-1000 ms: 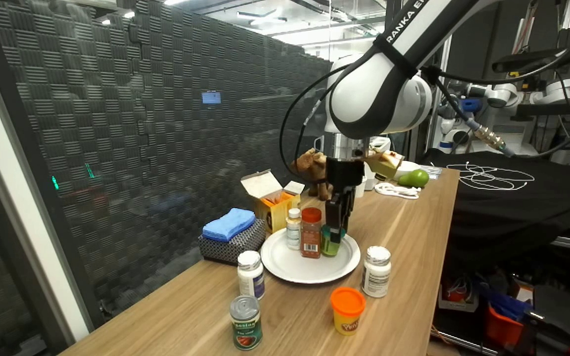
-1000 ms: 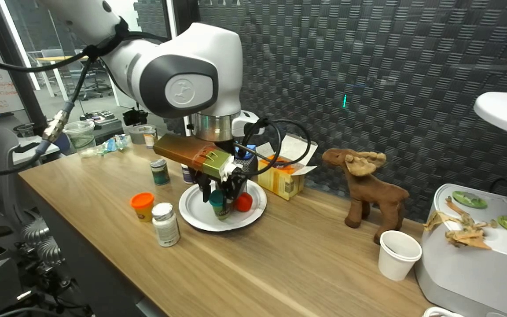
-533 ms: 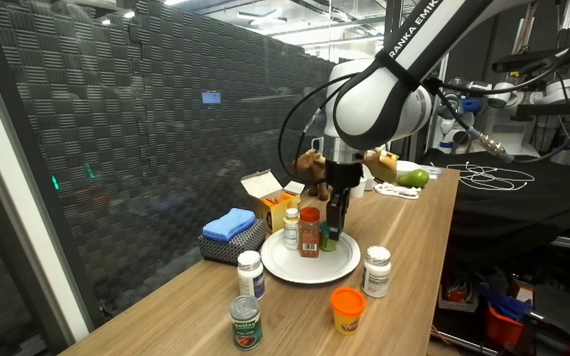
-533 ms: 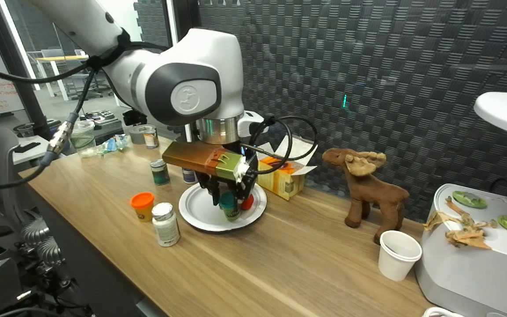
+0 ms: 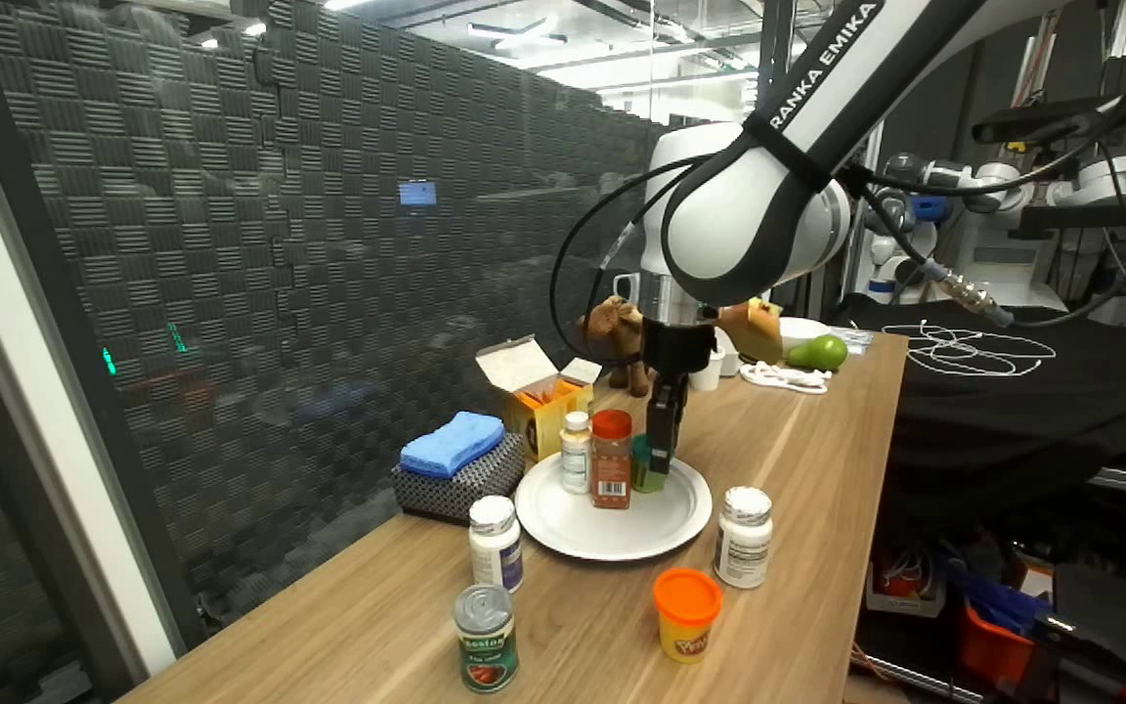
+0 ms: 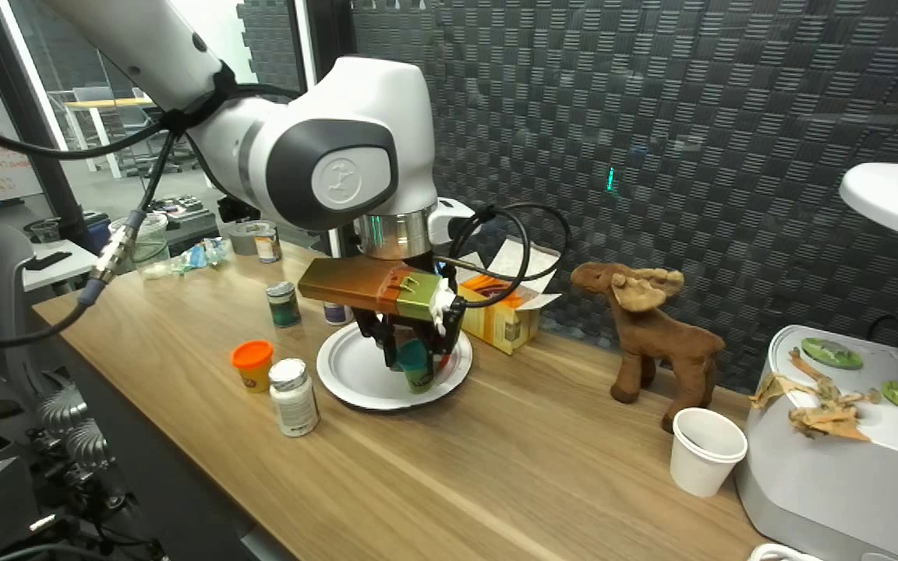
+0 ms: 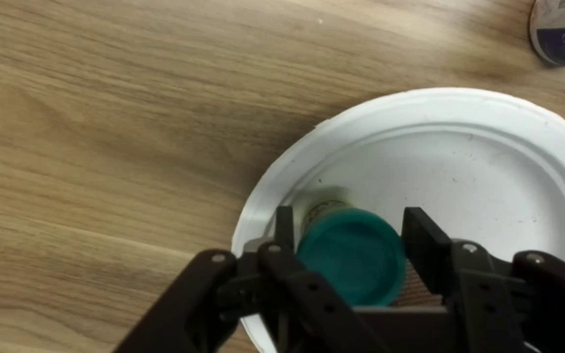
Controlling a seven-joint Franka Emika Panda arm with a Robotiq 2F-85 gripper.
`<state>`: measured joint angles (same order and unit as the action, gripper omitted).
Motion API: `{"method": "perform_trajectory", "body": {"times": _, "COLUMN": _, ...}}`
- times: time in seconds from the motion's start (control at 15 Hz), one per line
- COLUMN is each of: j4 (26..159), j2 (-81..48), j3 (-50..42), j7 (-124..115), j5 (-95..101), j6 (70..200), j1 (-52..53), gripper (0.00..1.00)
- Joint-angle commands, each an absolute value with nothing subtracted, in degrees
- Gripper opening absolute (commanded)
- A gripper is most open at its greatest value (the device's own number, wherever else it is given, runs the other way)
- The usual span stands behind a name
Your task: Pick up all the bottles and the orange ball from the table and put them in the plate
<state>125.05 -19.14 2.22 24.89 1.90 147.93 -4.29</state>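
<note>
Compared with a second ago, the teal-lidded jar is sitting nearer the rim of the plate, on the side facing the toy moose, and the tool is standing over there with it. The red-capped bottle and the slim white-capped bottle are standing side by side on the plate, each a hair off its earlier spot.

Pointing down over the plate, the tool is standing partway open. Its fingers are straddling the teal lid, and the wrist view is showing a thin gap beside one fingertip; whether the other is touching the lid I'm not managing to tell.

Out on the bench, I'm seeing a stout white bottle standing just beside the plate, and the orange-lidded tub standing near that bottle, a little farther from the plate. A purple-labelled bottle is standing near the plate as well, with bare wood showing between them in the wrist view. The silver-topped can is standing past that bottle, farther from the plate. Close to the plate's rim, the yellow carton is sitting with its flaps up, and the blue cloth is lying on a dark patterned box, also near the plate.
</note>
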Motion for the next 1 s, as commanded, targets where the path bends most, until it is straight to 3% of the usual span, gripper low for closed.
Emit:
{"method": "perform_trajectory", "body": {"times": 0.0, "j4": 124.18, "j2": -18.04, "j3": 2.66, "j7": 26.11, "j5": 2.39, "j6": 147.11, "j1": -5.11, "gripper": 0.92}}
{"method": "perform_trajectory", "body": {"times": 0.07, "j4": 124.36, "j2": -17.17, "j3": 2.58, "j7": 25.88, "j5": 2.35, "j6": 146.70, "j1": -5.14, "gripper": 1.00}}
{"method": "perform_trajectory", "body": {"times": 0.93, "j4": 139.69, "j2": 3.32, "j3": 0.68, "j7": 10.78, "j5": 3.35, "j6": 137.33, "j1": -1.95, "gripper": 1.00}}
